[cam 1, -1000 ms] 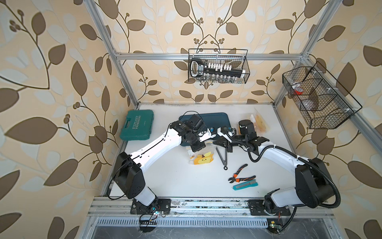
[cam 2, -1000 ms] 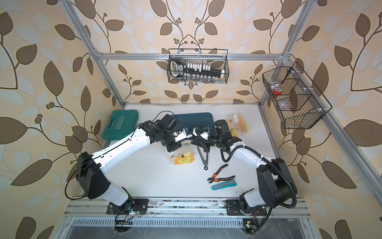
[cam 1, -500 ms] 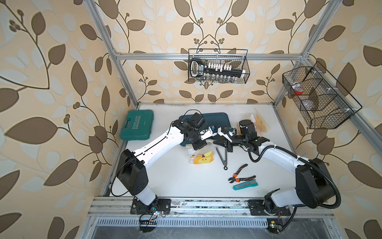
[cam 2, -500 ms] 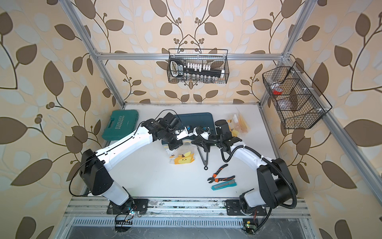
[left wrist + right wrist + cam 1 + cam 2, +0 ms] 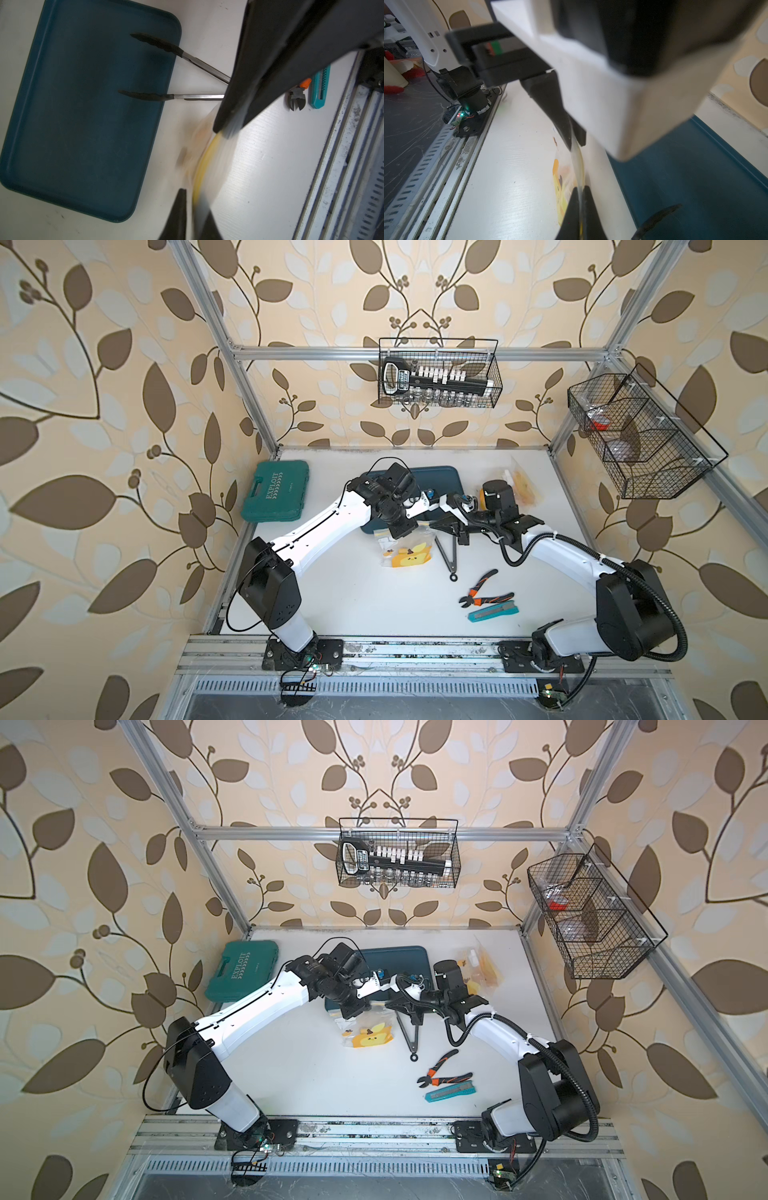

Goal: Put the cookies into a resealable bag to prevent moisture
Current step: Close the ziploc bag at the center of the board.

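Observation:
A clear resealable bag with a yellow duck print hangs from my grippers over the white table, just in front of the dark blue tray; the bag shows in both top views. My left gripper is shut on one end of its top edge, and my right gripper is shut on the other end. In the left wrist view the bag is blurred between my left gripper. In the right wrist view my right gripper pinches the bag. Small brown and orange shapes show through the plastic; I cannot tell cookies from print.
Black-tipped tongs lie beside the bag with their tips on the tray, which holds nothing else. Orange-handled cutters and a teal utility knife lie near the front right. A green tool case sits at the back left, more bags at the back right.
My left wrist has shifted slightly toward the right arm, along the bag's top edge. The bag and the right arm have hardly moved.

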You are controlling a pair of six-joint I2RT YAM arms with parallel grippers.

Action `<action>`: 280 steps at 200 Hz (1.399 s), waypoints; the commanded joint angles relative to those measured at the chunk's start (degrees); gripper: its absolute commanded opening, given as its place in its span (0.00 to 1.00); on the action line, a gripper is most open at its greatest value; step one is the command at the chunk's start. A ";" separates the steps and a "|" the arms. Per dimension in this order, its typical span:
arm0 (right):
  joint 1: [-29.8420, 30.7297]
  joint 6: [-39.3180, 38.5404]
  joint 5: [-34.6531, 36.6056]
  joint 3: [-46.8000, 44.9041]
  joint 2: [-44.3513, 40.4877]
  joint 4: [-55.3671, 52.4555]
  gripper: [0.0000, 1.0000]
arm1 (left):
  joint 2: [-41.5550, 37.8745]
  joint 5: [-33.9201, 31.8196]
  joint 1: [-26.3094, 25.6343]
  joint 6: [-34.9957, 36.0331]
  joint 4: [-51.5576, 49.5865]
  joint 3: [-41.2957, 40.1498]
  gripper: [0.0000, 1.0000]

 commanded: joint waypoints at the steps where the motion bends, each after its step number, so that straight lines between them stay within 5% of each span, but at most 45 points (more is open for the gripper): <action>1: 0.81 -0.61 -1.16 -0.54 -0.43 -0.05 0.00 | 1.05 5.45 -0.89 2.15 1.05 3.27 0.00; 6: 0.77 -0.63 -1.18 -0.52 -0.44 0.01 0.00 | 1.16 5.51 -0.88 2.15 1.04 3.51 0.00; 13: 0.81 -0.60 -1.19 -0.45 -0.42 -0.02 0.00 | 1.41 5.11 -0.89 1.73 1.17 3.75 0.19; 18: 0.83 -0.59 -1.17 -0.44 -0.41 0.01 0.00 | 1.39 4.88 -0.88 1.44 1.49 3.76 0.23; 26: 0.76 -0.64 -1.20 -0.35 -0.41 -0.02 0.00 | 1.44 5.25 -0.95 1.64 1.66 3.67 0.17; 34: 0.83 -0.64 -1.20 -0.37 -0.41 -0.04 0.00 | 1.53 5.92 -0.97 2.05 1.58 3.84 0.00; 51: 0.76 -0.73 -1.23 -0.42 -0.41 -0.05 0.00 | 2.07 7.36 -1.04 2.33 1.00 4.58 0.00; 62: 0.82 -0.64 -1.18 -0.38 -0.41 0.01 0.00 | 2.43 6.57 -1.06 1.63 1.55 4.81 0.18; 79: 0.82 -0.59 -1.20 -0.53 -0.56 -0.02 0.00 | 2.73 7.38 -1.19 1.91 1.92 4.96 0.00; 93: 0.81 -0.62 -1.15 -0.57 -0.53 -0.06 0.00 | 3.29 8.19 -1.40 2.38 1.66 5.66 0.00; 101: 0.90 -0.63 -1.12 -0.49 -0.55 0.02 0.00 | 3.74 8.07 -1.51 2.12 1.66 6.11 0.19; 106: 0.83 -0.64 -1.08 -0.54 -0.58 0.02 0.00 | 3.92 7.67 -1.59 1.83 1.77 6.28 0.23; 136: 0.91 -0.59 -1.01 -0.59 -0.67 0.02 0.00 | 4.61 8.20 -1.86 2.26 1.69 6.98 0.01; 158: 0.92 -0.59 -1.07 -0.60 -0.59 0.00 0.00 | 4.73 7.17 -2.03 1.57 2.46 7.11 0.34; 171: 1.00 -0.60 -1.05 -0.62 -0.62 0.00 0.00 | 4.66 7.14 -2.05 1.48 2.88 6.95 0.36; 199: 0.99 -0.73 -0.79 -0.87 -1.04 0.20 0.00 | 3.02 7.52 -2.02 1.65 5.41 4.50 0.30; 232: 0.83 -0.48 -0.61 -1.38 -1.59 0.90 0.00 | -0.34 8.81 -1.94 1.68 9.12 -0.81 0.00; 266: 0.40 -0.31 -0.07 -1.47 -1.63 1.02 0.00 | -2.32 7.43 -1.35 1.74 7.49 -3.59 0.00; 274: 0.26 -0.17 -0.05 -1.38 -1.63 1.01 0.00 | -3.04 6.42 -1.27 1.92 6.81 -4.16 0.20; 280: 0.24 -0.15 -0.06 -1.42 -1.64 1.04 0.00 | -3.58 5.23 -1.23 1.94 6.61 -4.68 0.24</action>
